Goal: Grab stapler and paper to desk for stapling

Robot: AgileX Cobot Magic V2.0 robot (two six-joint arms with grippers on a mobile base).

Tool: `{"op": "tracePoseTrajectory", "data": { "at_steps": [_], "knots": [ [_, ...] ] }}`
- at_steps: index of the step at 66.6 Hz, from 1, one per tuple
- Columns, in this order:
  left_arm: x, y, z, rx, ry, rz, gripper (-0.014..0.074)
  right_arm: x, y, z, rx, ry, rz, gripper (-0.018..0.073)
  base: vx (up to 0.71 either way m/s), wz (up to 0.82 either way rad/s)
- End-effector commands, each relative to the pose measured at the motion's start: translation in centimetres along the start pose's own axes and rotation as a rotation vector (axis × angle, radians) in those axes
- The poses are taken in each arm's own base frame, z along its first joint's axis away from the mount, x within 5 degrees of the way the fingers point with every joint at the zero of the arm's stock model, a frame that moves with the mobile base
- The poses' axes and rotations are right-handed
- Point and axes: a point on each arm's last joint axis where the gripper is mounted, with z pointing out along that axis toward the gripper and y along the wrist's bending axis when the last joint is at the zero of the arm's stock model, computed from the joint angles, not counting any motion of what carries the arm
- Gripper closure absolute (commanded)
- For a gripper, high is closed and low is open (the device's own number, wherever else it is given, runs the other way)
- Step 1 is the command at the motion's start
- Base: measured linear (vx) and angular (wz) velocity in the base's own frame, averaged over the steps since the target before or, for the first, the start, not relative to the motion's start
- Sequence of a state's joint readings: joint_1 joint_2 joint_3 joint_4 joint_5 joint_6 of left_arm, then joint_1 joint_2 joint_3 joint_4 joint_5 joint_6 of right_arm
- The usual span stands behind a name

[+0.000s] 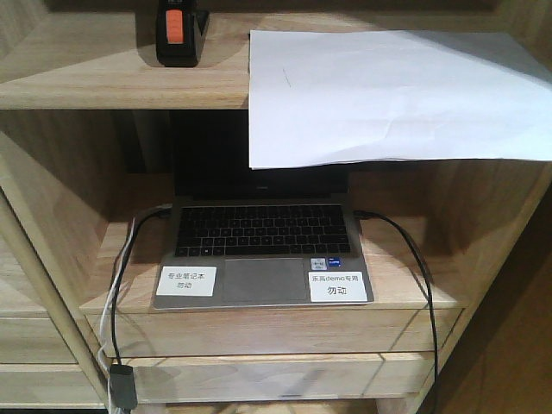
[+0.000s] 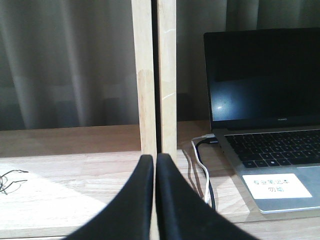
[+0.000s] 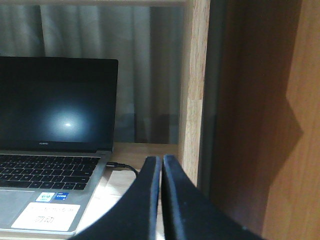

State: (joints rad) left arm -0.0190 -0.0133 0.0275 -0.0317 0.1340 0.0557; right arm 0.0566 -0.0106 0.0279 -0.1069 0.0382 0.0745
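Sitting on the top shelf [image 1: 86, 65], the stapler [image 1: 179, 33] is far left. The paper [image 1: 388, 95] lies to its right, close by, its near part hanging over the shelf's front edge above the laptop [image 1: 263, 250]. Both arms are down at laptop level. The left end effector [image 2: 155, 159] is pressed together on nothing, facing the wooden uprights [image 2: 145, 75]. The right end effector [image 3: 161, 160] is likewise closed and empty, just off the laptop's right side. That stapler looks compact, rigid, with a bit of weight, so I'd pinch across its narrow sides at mid-body. The paper's feather-light and floppy, likely to sag and slide. The overhanging edge is the place to nip it, with no scraping needed.
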Motion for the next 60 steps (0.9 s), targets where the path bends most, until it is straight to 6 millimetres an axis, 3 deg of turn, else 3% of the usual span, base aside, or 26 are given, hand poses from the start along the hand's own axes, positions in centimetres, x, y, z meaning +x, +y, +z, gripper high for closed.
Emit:
{"op": "tracePoseTrajectory", "data": {
  "at_steps": [1,11,17,27,35,44,60],
  "knots": [
    [0.2,0.0,0.0,0.000,-0.060,-0.011,0.0603,-0.6,0.0,-0.1,0.002,-0.084,-0.010,0.0568,0.00,0.00],
    [-0.6,0.1,-0.1,-0.005,-0.150,-0.022,0.0603,-0.6,0.0,-0.1,0.002,-0.084,-0.010,0.0568,0.00,0.00],
    [-2.1,0.1,-0.4,-0.012,-0.277,-0.024,0.0603,-0.6,0.0,-0.1,0.002,-0.084,-0.010,0.0568,0.00,0.00],
    [-6.3,0.3,-1.7,-0.019,-0.473,-0.029,0.0603,-0.6,0.0,-0.1,0.002,-0.084,-0.010,0.0568,0.00,0.00],
    [-10.2,0.3,-3.0,-0.016,-0.532,-0.026,0.0603,-0.6,0.0,-0.1,0.002,-0.084,-0.010,0.0568,0.00,0.00],
    [-14.5,0.4,-3.5,-0.010,-0.479,-0.019,0.0603,-0.6,0.0,-0.1,0.002,-0.084,-0.010,0.0568,0.00,0.00],
    [-19.3,0.4,-1.1,0.005,-0.239,-0.009,0.0603,-0.6,0.0,-0.1,0.002,-0.084,-0.010,0.0568,0.00,0.00]
  ]
}}
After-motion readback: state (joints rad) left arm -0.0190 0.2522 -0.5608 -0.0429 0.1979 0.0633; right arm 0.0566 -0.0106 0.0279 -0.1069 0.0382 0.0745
